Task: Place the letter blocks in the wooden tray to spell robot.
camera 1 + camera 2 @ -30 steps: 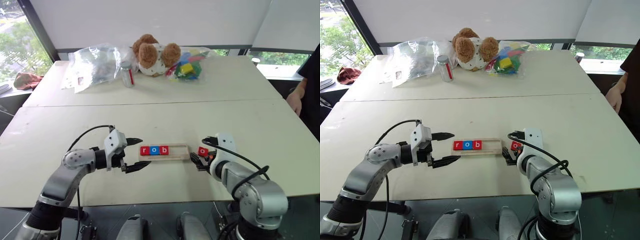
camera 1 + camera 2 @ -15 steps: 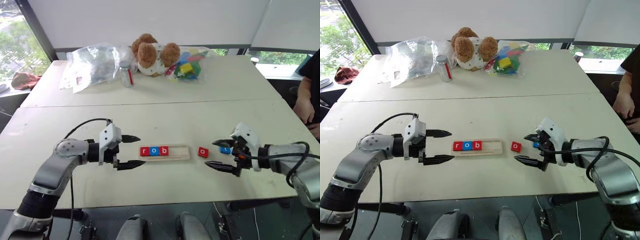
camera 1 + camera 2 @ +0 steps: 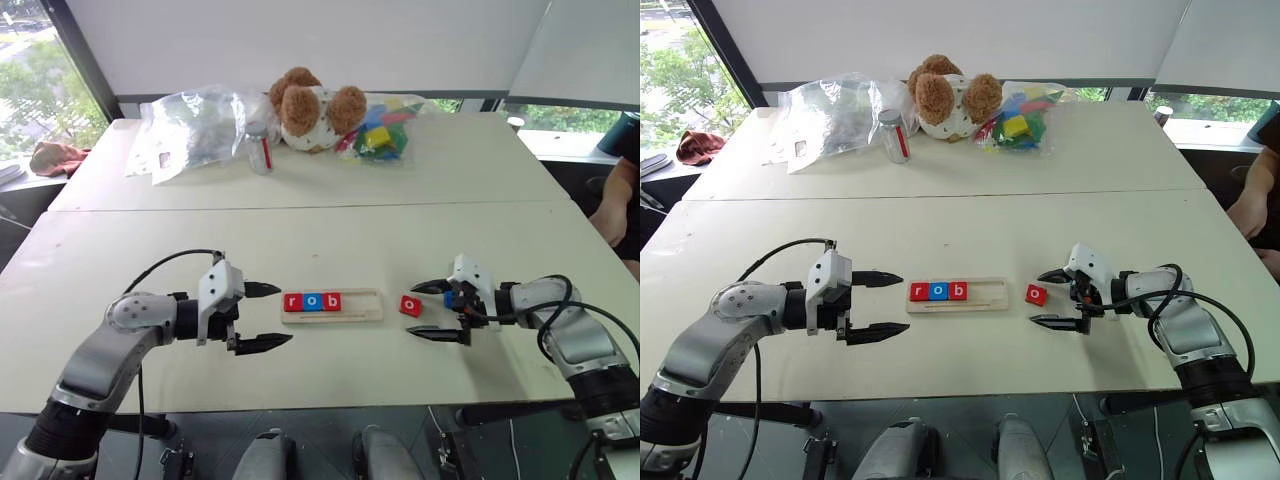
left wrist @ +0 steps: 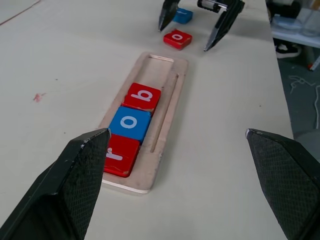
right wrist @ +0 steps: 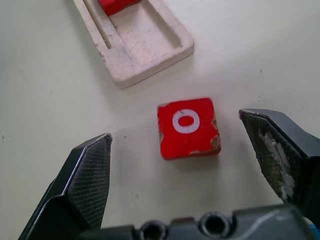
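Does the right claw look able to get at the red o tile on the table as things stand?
Probably yes. The right claw is open and aimed at the red o tile, which lies flat on the bare table, apart from the wooden tray, with nothing between.

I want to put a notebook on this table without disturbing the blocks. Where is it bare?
Bare: the broad strip between the wooden tray and the teddy bear. Crowded: around the tray, the red o block, and both open grippers.
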You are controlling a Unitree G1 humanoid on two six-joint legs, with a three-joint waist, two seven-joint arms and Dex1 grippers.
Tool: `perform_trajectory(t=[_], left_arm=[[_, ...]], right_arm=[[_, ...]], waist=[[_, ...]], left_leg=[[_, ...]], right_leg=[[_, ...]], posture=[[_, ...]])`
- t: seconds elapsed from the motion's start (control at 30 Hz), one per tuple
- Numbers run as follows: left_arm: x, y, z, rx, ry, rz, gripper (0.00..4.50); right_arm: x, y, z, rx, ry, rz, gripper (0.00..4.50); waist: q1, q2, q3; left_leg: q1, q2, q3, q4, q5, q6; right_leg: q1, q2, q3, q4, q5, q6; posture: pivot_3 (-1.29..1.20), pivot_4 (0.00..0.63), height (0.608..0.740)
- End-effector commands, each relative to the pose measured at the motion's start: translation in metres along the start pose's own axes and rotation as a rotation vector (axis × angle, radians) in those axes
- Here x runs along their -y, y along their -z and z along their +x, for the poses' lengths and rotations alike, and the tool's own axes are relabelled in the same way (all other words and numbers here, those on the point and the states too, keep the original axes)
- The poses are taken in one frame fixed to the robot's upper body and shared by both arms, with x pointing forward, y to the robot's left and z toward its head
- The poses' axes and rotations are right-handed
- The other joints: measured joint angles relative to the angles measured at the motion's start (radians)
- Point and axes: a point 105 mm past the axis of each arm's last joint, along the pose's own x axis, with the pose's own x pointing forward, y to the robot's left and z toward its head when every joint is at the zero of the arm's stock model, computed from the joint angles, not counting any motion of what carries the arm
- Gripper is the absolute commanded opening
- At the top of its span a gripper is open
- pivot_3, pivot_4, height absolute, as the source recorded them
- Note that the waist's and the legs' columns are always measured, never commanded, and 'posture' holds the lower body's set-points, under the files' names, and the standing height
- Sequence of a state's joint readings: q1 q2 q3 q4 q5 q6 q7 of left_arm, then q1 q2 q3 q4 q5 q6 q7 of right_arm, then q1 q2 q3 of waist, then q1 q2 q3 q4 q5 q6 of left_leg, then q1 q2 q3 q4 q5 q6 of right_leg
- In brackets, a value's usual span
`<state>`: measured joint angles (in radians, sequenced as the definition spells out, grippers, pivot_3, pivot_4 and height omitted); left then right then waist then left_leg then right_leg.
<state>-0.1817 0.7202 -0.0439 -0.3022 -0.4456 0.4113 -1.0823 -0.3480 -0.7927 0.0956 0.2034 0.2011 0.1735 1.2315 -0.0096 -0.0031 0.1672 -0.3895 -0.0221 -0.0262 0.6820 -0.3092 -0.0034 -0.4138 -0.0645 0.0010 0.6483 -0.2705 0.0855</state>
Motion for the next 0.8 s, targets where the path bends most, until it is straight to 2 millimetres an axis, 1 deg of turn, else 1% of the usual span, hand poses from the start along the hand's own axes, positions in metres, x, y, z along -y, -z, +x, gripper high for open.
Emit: perform_trajectory(t=[0.03,0.1,0.27,0.33,0.4,0.5,0.57,0.67,0.8], left_arm=[[0.0,-0.007,-0.004,0.014,-0.017,0.028,4.5],[-0.001,-0.005,-0.004,0.011,-0.022,0.027,4.5],[-0.007,-0.002,-0.006,0.003,-0.04,0.031,4.5],[-0.012,-0.001,-0.01,-0.008,-0.056,0.035,4.5],[-0.018,0.001,-0.014,-0.02,-0.075,0.043,4.5],[-0.025,0.005,-0.022,-0.055,-0.088,0.055,4.5],[-0.029,0.007,-0.025,-0.069,-0.096,0.057,4.5],[-0.033,0.008,-0.026,-0.074,-0.104,0.064,4.5],[-0.035,0.007,-0.025,-0.065,-0.114,0.068,4.5]], right_arm=[[0.006,-0.003,0.0,0.013,0.031,-0.021,4.23],[0.006,-0.002,0.002,0.015,0.032,-0.015,3.64],[0.006,-0.007,0.004,0.029,0.038,-0.021,1.13],[0.007,-0.017,0.003,0.054,0.042,-0.048,1.1],[0.008,-0.036,0.005,0.088,0.027,-0.087,1.1],[0.003,-0.07,0.017,0.138,-0.042,-0.168,1.1],[-0.003,-0.084,0.027,0.148,-0.093,-0.2,1.1],[-0.007,-0.089,0.042,0.113,-0.144,-0.24,1.1],[-0.009,-0.082,0.055,0.048,-0.202,-0.257,1.1]], waist=[[-0.001,0.0,0.0],[-0.001,0.0,0.0],[-0.001,0.0,0.0],[-0.001,0.0,0.0],[-0.002,0.001,0.0],[-0.008,0.002,0.001],[-0.007,0.002,0.0],[0.002,0.002,0.0],[0.007,0.002,0.0]], left_leg=[[0.0,0.0,0.0,0.0,0.0,0.0],[0.0,0.0,0.0,-0.001,0.0,0.0],[0.0,0.0,0.0,-0.001,0.0,0.0],[0.0,0.0,0.0,-0.001,0.0,0.0],[0.0,0.0,0.0,-0.001,0.0,0.0],[0.0,0.0,0.0,-0.001,0.0,0.0],[0.0,0.0,0.0,-0.001,0.0,-0.001],[-0.001,0.0,0.0,-0.002,0.0,-0.001],[-0.005,-0.002,0.0,-0.001,0.0,-0.001]], right_leg=[[0.0,0.0,0.0,0.0,0.0,0.0],[0.0,0.0,0.0,0.0,0.0,0.0],[0.0,0.0,0.0,0.0,0.0,0.0],[0.0,0.0,0.0,0.0,0.0,0.0],[0.0,0.0,0.0,0.0,0.0,0.0],[-0.002,0.0,0.0,0.001,0.0,0.0],[-0.002,0.0,0.0,0.001,0.0,0.0],[-0.003,0.0,-0.001,0.001,0.0,0.0],[-0.005,-0.002,-0.001,-0.001,0.0,0.0]], posture=[[0.0,0.15,0.74],[0.0,0.15,0.74],[0.0,0.15,0.74],[0.0,0.15,0.74],[0.0,0.15,0.74],[0.0,0.15,0.74],[0.0,0.15,0.74],[0.0,0.15,0.74],[0.0,0.15,0.74]])
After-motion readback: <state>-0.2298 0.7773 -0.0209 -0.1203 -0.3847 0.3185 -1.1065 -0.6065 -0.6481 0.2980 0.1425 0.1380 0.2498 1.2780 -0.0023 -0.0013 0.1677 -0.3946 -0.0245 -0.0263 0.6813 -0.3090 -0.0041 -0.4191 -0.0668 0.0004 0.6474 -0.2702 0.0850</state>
